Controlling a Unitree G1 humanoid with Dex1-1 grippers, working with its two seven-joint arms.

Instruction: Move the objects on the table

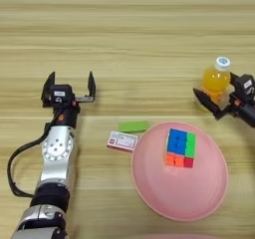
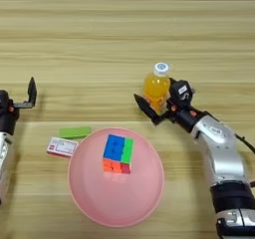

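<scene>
Cube [image 2: 118, 154] sits inside my pink plate [image 2: 94, 203], so that part looks done. Right gripper [image 2: 160, 105] has its fingers spread around the orange bottle [image 2: 156, 87] on the bench [image 2: 124, 29], having just let go. Left gripper [image 1: 69, 87] waits released, well apart.

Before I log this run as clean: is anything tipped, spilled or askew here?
Nothing stands out. The orange-drink bottle stands upright and capped between the right gripper's open fingers, and the puzzle cube sits inside the pink plate.
</scene>
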